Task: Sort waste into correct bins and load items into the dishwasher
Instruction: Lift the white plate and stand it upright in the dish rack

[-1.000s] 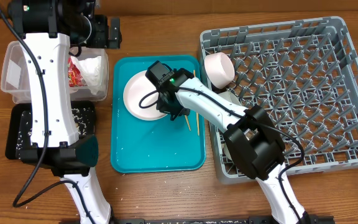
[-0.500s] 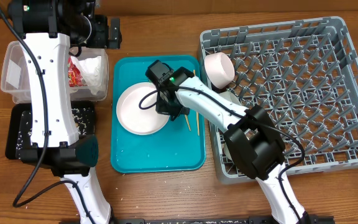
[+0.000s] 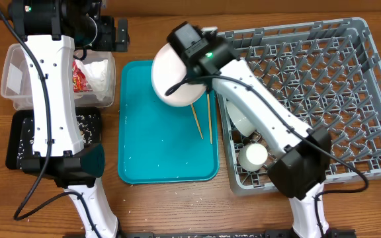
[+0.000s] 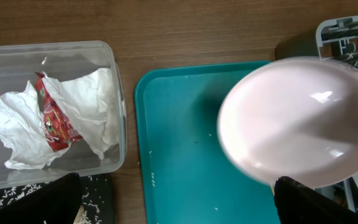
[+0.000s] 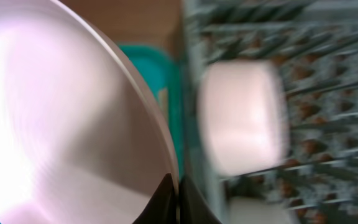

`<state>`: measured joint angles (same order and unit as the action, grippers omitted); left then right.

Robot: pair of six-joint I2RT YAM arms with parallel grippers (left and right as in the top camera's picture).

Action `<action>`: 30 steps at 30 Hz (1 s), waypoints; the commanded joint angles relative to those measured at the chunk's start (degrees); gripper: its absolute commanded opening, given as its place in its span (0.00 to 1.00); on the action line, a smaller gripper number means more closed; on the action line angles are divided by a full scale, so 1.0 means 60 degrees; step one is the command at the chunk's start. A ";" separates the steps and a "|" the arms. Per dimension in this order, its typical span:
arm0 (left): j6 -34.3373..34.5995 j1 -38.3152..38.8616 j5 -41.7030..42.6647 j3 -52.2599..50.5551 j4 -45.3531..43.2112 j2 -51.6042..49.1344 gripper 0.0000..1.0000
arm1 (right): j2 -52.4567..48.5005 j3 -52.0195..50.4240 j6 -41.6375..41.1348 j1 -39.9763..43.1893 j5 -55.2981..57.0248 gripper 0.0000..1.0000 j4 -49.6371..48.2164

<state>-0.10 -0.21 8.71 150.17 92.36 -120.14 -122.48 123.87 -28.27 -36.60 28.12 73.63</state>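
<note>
My right gripper (image 3: 196, 66) is shut on the rim of the large pale pink plate (image 3: 172, 84). It holds the plate tilted in the air over the far right corner of the teal tray (image 3: 144, 152), beside the dishwasher rack (image 3: 369, 39). In the right wrist view the fingertips (image 5: 178, 199) pinch the plate (image 5: 61, 124) edge, and a pink bowl (image 5: 244, 118) sits blurred in the rack beyond. Two chopsticks (image 3: 202, 122) lie on the teal tray. My left gripper (image 4: 179, 205) hangs open and empty near the clear tub (image 4: 114, 93), which holds napkins (image 4: 98, 106) and a red wrapper (image 4: 51, 118).
The black tray (image 3: 18, 142), speckled with rice grains, lies in front of the clear tub at the left. A white cup (image 3: 253, 155) and a pale bowl (image 3: 240, 122) stand in the rack's left side. A few rice grains dot the teal tray.
My right gripper has lifted the plate off the teal tray and carried it up and right toward the rack, tilting it. The chopsticks now show more. The left arm has not moved.
</note>
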 commanded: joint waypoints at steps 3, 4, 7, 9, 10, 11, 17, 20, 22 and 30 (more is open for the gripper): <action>0.0018 -0.0026 -0.0058 0.0178 -0.0004 -0.0029 1.00 | 0.0444 0.0277 0.0113 0.0637 0.3916 0.04 -0.0051; 0.0018 -0.0026 -0.0058 0.0178 -0.0004 -0.0029 1.00 | 0.0561 0.0288 0.0117 0.0761 0.4415 0.04 -0.0171; 0.0018 -0.0022 -0.0055 0.0178 -0.0007 -0.0029 1.00 | 0.0794 0.0299 0.0291 0.0947 0.5246 0.04 -0.0474; 0.0018 -0.0015 -0.0058 0.0178 -0.0007 -0.0033 1.00 | 0.0903 0.0299 0.0619 0.1042 0.5639 0.04 -0.0696; 0.0018 -0.0015 -0.0058 0.0178 -0.0007 -0.0029 1.00 | 0.0965 0.0299 0.0809 0.1122 0.5880 0.04 -0.0845; 0.0018 -0.0018 -0.0055 0.0178 -0.0007 -0.0029 1.00 | 0.1020 0.0299 0.1016 0.1242 0.6069 0.04 -0.0984; 0.0018 -0.0018 -0.0058 0.0178 -0.0007 -0.0029 1.00 | 0.1056 0.0299 0.1049 0.1909 0.6135 0.04 -0.0933; 0.0018 -0.0015 -0.0055 0.0178 -0.0004 -0.0033 1.00 | 0.1056 0.0295 0.1840 0.2324 0.6120 0.04 -0.0954; 0.0018 -0.0015 -0.0058 0.0178 -0.0004 -0.0033 1.00 | 0.1053 0.0295 0.2466 0.2626 0.5686 0.04 -0.0991; 0.0018 -0.0018 -0.0058 0.0178 -0.0004 -0.0033 1.00 | 0.1031 -0.0404 0.2983 0.3107 0.4353 0.04 -0.1049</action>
<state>-0.10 -0.21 8.69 150.17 92.36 -120.14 -118.30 123.24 -11.68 -18.33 56.55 67.90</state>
